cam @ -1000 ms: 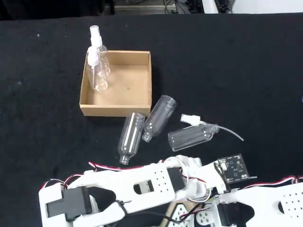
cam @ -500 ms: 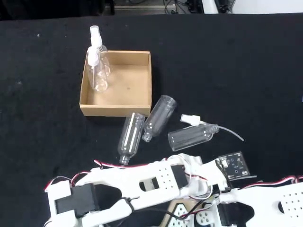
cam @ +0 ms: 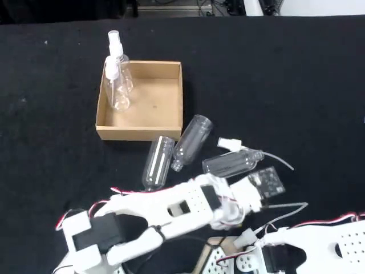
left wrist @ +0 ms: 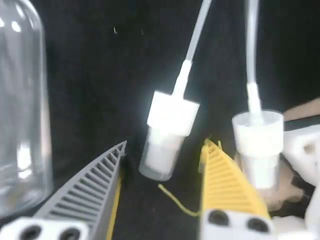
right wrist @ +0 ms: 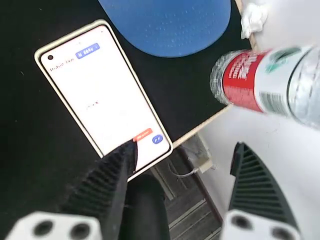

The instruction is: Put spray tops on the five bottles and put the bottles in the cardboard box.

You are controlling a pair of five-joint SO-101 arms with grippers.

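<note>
The cardboard box (cam: 169,127) holds two capped bottles (cam: 117,80) leaning in its far left corner. Three uncapped clear bottles (cam: 158,162), (cam: 191,141), (cam: 231,163) lie in front of the box. A loose spray top (cam: 229,143) lies by them. My left arm (cam: 188,208) stretches along the table front. In the left wrist view, my left gripper (left wrist: 165,146) is open around a white spray top (left wrist: 169,131) lying between its fingers. A second spray top (left wrist: 257,145) stands just outside the yellow finger (left wrist: 226,182). A bottle (left wrist: 20,110) lies beyond the grey finger. My right gripper (right wrist: 182,150) is open and holds nothing.
The right arm (cam: 319,245) rests at the front right corner. Its wrist view looks over a phone (right wrist: 100,95), a blue object (right wrist: 167,22) and a red-labelled plastic bottle (right wrist: 265,82) at the table edge. Black tabletop lies open to the right of the box.
My left arm has swung away from the front edge toward the lying bottles, its wrist camera board shifting closer to the nearest bottle. A spray top's tube now shows beside its gripper.
</note>
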